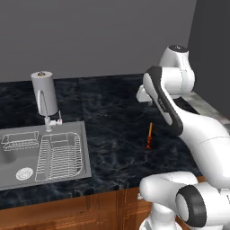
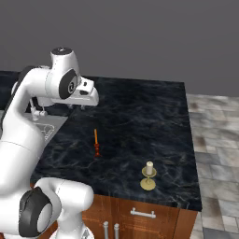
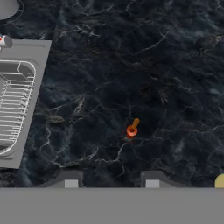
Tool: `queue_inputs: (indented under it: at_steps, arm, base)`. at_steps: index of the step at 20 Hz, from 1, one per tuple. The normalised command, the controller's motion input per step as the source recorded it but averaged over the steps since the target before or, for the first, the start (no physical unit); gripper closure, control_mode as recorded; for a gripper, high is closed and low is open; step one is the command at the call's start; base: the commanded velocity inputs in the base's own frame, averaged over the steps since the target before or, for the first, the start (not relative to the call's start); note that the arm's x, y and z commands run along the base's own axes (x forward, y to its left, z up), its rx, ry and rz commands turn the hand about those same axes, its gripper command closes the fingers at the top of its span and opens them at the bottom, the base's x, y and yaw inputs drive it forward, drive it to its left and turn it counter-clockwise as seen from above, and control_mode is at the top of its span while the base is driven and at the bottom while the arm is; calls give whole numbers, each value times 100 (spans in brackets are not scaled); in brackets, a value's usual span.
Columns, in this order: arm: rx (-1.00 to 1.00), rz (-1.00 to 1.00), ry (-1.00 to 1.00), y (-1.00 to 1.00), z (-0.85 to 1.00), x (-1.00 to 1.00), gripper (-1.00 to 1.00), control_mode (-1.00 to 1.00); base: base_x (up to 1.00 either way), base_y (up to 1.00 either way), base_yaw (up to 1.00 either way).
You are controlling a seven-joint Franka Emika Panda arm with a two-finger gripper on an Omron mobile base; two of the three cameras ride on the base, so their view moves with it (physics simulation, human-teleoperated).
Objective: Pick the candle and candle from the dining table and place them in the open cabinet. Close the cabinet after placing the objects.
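Two candles on the counter, jaws parted and empty above the taper

Two dark finger tips of the gripper [image 3: 111,180] stand apart at the bottom of the hand view, with bare stone showing in the gap between them; the jaws are partly open and hold nothing and touch nothing. They hang well above the counter [image 2: 140,116], looking straight down on it.

From that camera the orange taper candle [image 3: 132,128] is seen almost end-on, its top a bright ring, lying just above the gap between the tips. In the right base view the same taper [image 2: 96,142] stands upright in its small dark red base on the black veined stone, near the middle of the counter and well apart from everything else. In the left base view it stands [image 1: 149,134] just left of the arm's forearm.

One short cream candle [image 2: 149,168] sits in a low brass-coloured holder nearer the counter's front edge, to the right of the taper and well apart from it.

Arm pose: the white arm rises from the base, bends at a high elbow, and reaches forward over the counter with the hand [image 2: 86,95] turned downward.

Left of the taper, the steel sink [image 1: 67,173] is set into the counter with a wire rack [image 1: 57,155] in it, and a paper towel roll [image 1: 44,92] stands behind it.
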Motion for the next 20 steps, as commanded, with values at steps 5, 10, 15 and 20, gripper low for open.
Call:
queue_inputs:
  at_steps: [5,10,15,20]
  arm:
    - [0,0,-1,0,-4,-8,-100,-100]
    - [-4,0,-4,0,-16,-27,-100,-100]
    - [-6,-2,-6,0,-25,-42,-100,-100]
    - [-8,-2,-1,0,-36,-43,-100,-100]
  base:
    - [0,0,0]
    - [0,0,0]
    - [0,0,0]
    - [0,0,0]
